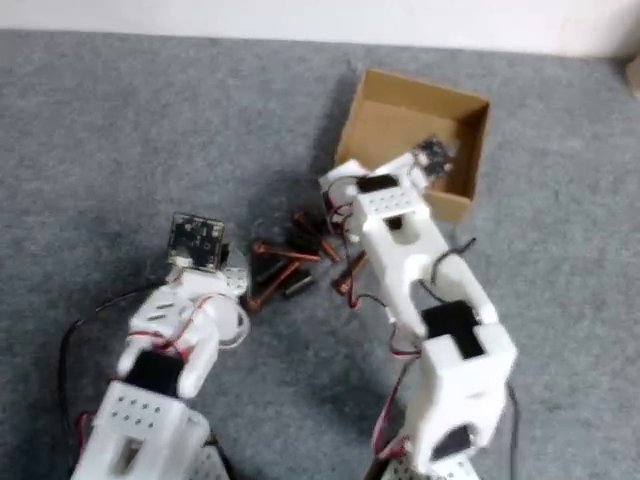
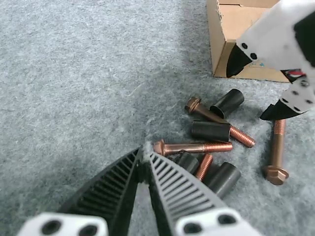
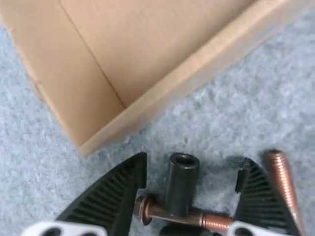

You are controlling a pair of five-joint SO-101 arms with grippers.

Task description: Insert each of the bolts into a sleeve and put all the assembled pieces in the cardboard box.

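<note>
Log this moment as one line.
left gripper: jaws shut, beside bolt pile | right gripper: jaws open, straddling sleeve and bolt | cardboard box: just beyond right gripper

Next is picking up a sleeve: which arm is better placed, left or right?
Right, probably. The right gripper is open astride a black sleeve near the cardboard box; the left gripper is shut, holding nothing.

Copper bolts (image 2: 194,147) and black sleeves (image 2: 210,131) lie mixed in one loose pile. Open-topped cardboard box (image 1: 400,120) sits just beside.
</note>
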